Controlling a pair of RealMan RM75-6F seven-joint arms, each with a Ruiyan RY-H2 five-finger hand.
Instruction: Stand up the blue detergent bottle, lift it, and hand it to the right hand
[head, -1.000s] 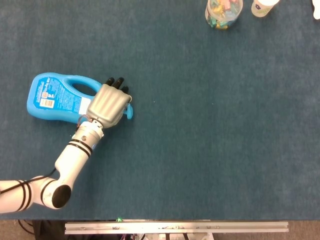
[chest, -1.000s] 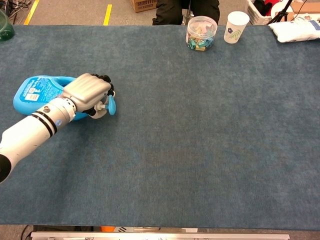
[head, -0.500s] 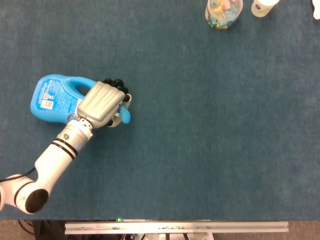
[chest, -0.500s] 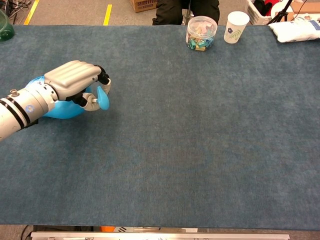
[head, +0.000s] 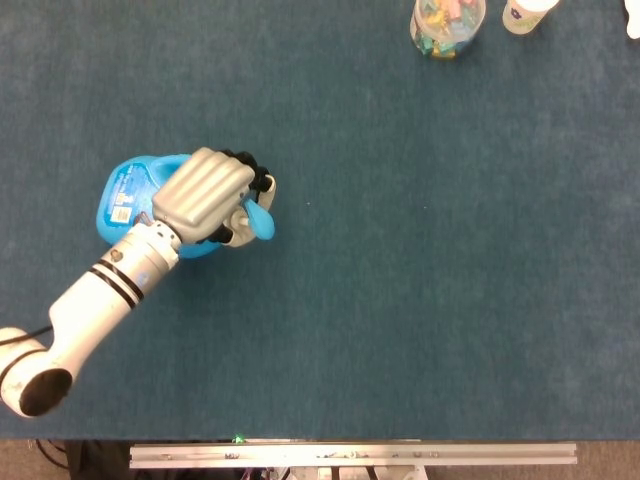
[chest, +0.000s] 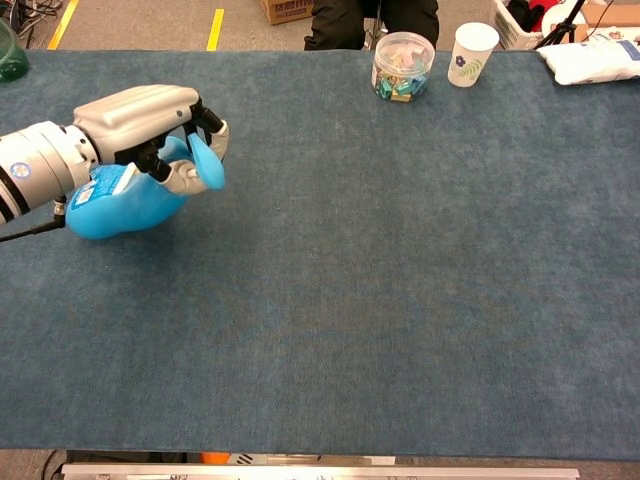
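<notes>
Left hand (head: 208, 195) wrapped around the handle end of the blue detergent bottle (head: 135, 200), fingers curled closed on it, cap (chest: 208, 163) jutting out past the fingers. Bottle tilted, cap end raised, base toward the left part of the counter (head: 420, 300). From the chest view, bottle's rounded underside (chest: 120, 212) visible below the hand; whether touching the counter, cannot tell. From the head view, only the label face (head: 122, 197) beside the hand. Right hand out of both views. At the far edge, well apart: clear jar of coloured clips (chest: 403, 66) and paper cup (chest: 471, 53), side by side; white bag (chest: 595, 58) in the far right corner.
</notes>
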